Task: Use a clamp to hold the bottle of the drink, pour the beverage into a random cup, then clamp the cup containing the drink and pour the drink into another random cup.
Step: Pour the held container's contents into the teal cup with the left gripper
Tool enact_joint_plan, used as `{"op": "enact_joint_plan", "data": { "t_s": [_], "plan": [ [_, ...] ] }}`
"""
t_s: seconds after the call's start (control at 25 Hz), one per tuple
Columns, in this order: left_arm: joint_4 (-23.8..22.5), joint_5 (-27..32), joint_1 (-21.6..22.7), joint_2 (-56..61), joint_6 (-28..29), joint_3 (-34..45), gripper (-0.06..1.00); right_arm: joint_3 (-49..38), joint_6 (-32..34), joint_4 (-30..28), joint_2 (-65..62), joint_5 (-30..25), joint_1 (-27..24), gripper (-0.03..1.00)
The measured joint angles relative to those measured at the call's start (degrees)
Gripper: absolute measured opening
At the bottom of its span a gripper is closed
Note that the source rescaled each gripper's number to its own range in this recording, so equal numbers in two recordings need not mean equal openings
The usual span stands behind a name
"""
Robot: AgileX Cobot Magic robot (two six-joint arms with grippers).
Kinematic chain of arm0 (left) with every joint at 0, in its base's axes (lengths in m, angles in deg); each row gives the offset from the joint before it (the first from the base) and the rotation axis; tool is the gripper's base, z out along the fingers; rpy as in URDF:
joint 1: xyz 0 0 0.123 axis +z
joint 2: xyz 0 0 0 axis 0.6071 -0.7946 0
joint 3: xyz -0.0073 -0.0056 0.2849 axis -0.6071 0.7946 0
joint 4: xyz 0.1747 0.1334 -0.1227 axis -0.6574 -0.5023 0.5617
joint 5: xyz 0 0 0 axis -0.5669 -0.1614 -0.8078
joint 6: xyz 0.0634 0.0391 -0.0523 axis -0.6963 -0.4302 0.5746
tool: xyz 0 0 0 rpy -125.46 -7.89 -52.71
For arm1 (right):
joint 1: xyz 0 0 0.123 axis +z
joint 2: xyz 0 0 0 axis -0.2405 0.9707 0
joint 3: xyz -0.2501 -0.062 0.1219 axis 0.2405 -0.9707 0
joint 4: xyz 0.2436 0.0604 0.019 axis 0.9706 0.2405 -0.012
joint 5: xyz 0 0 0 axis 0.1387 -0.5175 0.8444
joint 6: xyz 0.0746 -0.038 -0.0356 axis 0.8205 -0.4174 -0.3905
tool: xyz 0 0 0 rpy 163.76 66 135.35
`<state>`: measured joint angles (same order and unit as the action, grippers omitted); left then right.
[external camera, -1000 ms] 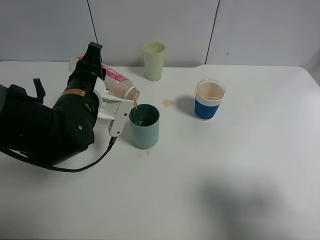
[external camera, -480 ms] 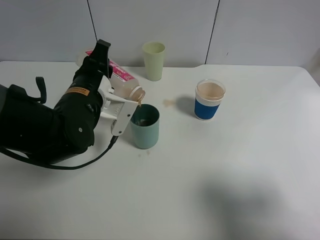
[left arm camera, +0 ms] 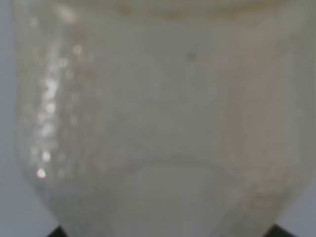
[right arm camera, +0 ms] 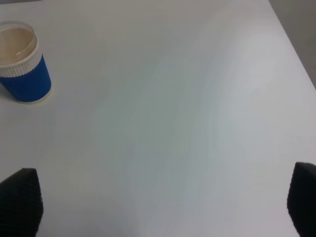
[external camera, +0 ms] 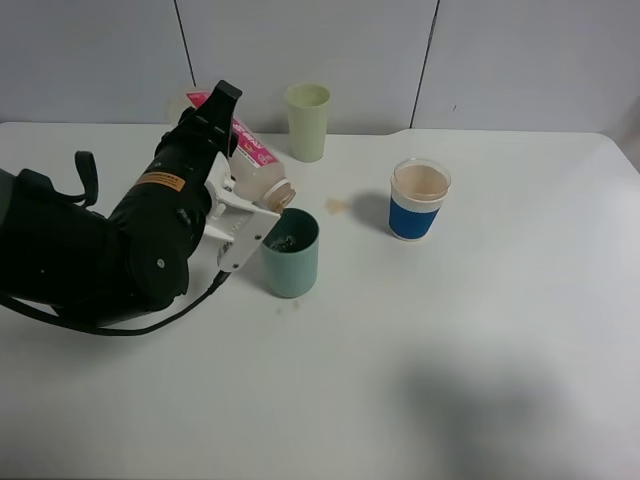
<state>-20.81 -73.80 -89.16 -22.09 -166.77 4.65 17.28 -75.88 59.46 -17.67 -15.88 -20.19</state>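
My left gripper (external camera: 238, 212), the clamp, is shut on the bottle of the drink (external camera: 250, 163). The bottle is tilted neck-down, its mouth just above the left rim of the teal-green cup (external camera: 291, 258). The cup's dark inside shows a little beverage (external camera: 289, 241). In the left wrist view the clear bottle (left arm camera: 158, 123) fills the frame. The clear blue-banded cup (external camera: 418, 203) stands to the right and holds pale brown liquid. The right wrist view also shows this blue-banded cup (right arm camera: 22, 66). My right gripper (right arm camera: 160, 200) is open over bare table and is out of the exterior high view.
A taller pale yellow-green cup (external camera: 307, 121) stands at the back, near the wall. A small brownish stain (external camera: 337, 205) marks the white table (external camera: 480, 330) between the teal and blue-banded cups. The bulky left arm covers the table's left side.
The bottle's base has swung up and to the right, so it tilts more steeply over the teal cup. The thin stream seen a second ago no longer shows.
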Motion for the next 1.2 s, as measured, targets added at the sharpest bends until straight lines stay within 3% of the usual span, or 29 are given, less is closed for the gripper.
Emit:
{"op": "enact_joint_plan", "data": {
  "t_s": [0.48,0.88,0.96,1.2],
  "plan": [
    [-5.64,0.00,0.00,0.00,-1.46,0.00,0.07,0.00,0.00,0.00,0.00,0.00,0.00,0.99],
    [-6.25,0.00,0.00,0.10,-4.27,0.00,0.07,0.00,0.00,0.00,0.00,0.00,0.00,0.99],
    [-6.08,0.00,0.00,0.10,-2.57,0.00,0.07,0.00,0.00,0.00,0.00,0.00,0.00,0.99],
    [0.21,0.83,0.00,0.10,14.00,0.00,0.07,0.00,0.00,0.00,0.00,0.00,0.00,0.99]
  ]
}}
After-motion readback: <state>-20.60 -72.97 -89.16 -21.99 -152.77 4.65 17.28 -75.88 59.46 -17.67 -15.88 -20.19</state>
